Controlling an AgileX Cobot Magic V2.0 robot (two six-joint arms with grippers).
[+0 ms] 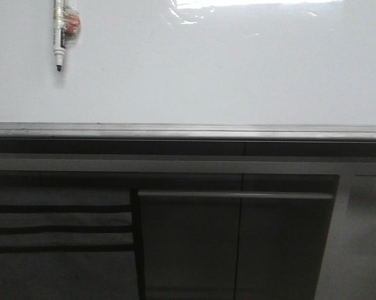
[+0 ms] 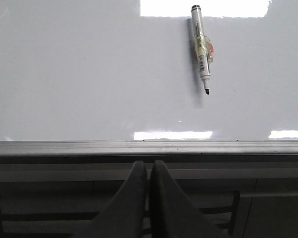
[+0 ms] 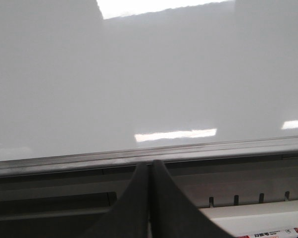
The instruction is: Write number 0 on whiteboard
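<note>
- Both my pincers, left (image 2: 149,171) and right (image 3: 149,171), were closed on nothing, below the ledge (image 1: 188,131).
- The board (image 1: 225,69) was blank, with no 0 yet.
- The marker (image 1: 60,34) hung upper left, tip down; a careless grab risked knocking it loose or smearing ink.
</note>
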